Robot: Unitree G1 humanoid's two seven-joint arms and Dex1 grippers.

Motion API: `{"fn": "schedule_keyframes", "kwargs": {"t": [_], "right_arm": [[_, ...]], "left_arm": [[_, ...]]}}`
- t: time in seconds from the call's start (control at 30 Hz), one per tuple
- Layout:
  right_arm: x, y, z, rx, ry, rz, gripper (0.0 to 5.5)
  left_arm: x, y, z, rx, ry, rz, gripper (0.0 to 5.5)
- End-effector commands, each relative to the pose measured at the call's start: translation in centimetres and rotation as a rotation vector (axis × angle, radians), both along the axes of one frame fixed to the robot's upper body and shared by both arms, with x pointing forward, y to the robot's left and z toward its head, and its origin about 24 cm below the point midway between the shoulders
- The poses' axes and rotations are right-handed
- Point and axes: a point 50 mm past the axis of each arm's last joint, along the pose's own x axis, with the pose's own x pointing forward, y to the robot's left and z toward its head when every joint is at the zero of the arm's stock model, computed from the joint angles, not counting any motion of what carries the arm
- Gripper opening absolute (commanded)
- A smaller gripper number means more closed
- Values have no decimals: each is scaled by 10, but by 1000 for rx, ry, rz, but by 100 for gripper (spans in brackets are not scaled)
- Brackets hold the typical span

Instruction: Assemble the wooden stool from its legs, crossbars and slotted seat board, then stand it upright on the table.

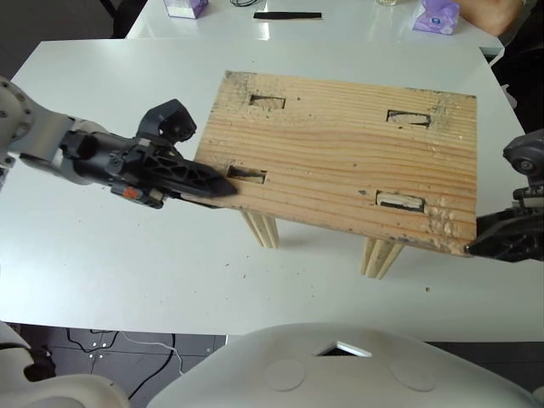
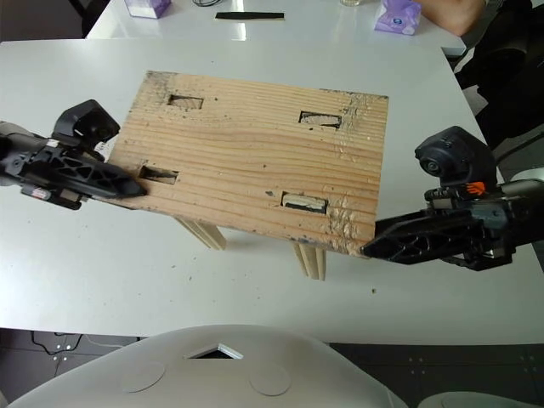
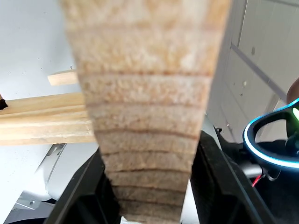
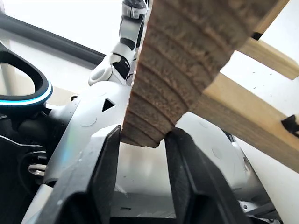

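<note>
The stool (image 1: 340, 161) stands upright on the white tabletop (image 1: 102, 272), and I have it from both sides. Its seat board (image 2: 255, 136) lies flat on top, grain running side to side, with four slots cut through it: two along the far edge (image 1: 267, 102) (image 1: 408, 117) and two along the near edge (image 1: 246, 174) (image 1: 399, 201). The near-right slot shows pale wood inside. Under the near edge two legs (image 1: 262, 229) (image 1: 380, 257) reach down to the tabletop, each slanting a little.

My left fingers (image 1: 223, 189) are closed on the left edge of the seat board, just beside the near-left slot. The tip of the upper one rests on the top face right at that slot. From my left wrist, the board's end grain (image 3: 145, 116) fills the gap between the two black fingers (image 3: 84, 196), and both press against it.

My right fingers (image 2: 374, 246) grip the near-right corner of the board, where the wood is rough and chipped. From my right wrist, that corner (image 4: 177, 70) sits down between the two fingers (image 4: 103, 172), held narrow around it. A pale wooden bar (image 4: 243, 126) runs off beneath the board.

Well beyond the stool, at the far edge, lie two purple tissue packs (image 1: 185, 7) (image 1: 436, 15) and a black strip (image 1: 287, 15).
</note>
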Motion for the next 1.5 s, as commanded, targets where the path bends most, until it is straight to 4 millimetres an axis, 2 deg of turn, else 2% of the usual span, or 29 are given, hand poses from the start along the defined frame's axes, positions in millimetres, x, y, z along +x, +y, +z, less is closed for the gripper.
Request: {"fn": "schedule_keyframes", "kwargs": {"t": [0.03, 0.13, 0.2, 0.37, 0.47, 0.5, 0.6, 0.77, 0.9, 1.0, 1.07, 1.17, 1.23, 1.33, 1.4, 1.5], "right_arm": [[19, 5, -24, 55, -2, -107, 149], [31, 11, -42, 22, -110, -274, 149], [33, 23, -36, 6, -297, -398, 149], [37, 28, -45, -147, -427, -579, 149], [48, 25, -48, -226, -479, -690, 148], [52, 22, -51, -262, -474, -726, 182], [59, 17, -58, -283, -392, -804, 233], [58, 27, -47, -210, -404, -809, 311], [53, 36, -58, -246, -415, -779, 374], [53, 34, -60, -256, -431, -788, 424], [56, 31, -58, -257, -451, -806, 450], [59, 27, -59, -265, -469, -825, 495], [59, 26, -61, -266, -477, -832, 528], [56, 24, -65, -273, -494, -837, 528], [56, 21, -69, -288, -504, -848, 528], [55, 17, -74, -314, -524, -854, 528]], "left_arm": [[8, 3, -19, 174, 6, 61, 189], [9, -3, -26, 240, -96, 79, 189], [9, -8, -30, 295, -195, 113, 189], [13, -5, -41, 396, -234, 190, 189], [16, -5, -43, 395, -246, 219, 238], [18, -6, -43, 397, -248, 231, 254], [24, -6, -43, 399, -265, 275, 308], [39, -9, -35, 346, -305, 372, 392], [30, -4, -52, 398, -315, 401, 459], [19, 4, -71, 470, -337, 407, 510], [8, 1, -86, 507, -373, 379, 537], [-4, -10, -97, 497, -452, 343, 540], [-9, -16, -109, 538, -593, 326, 540], [-22, -21, -130, 613, -865, 282, 540], [-34, -23, -141, 599, -947, 288, 540], [-40, -20, -152, 630, -1139, 338, 540]]}}
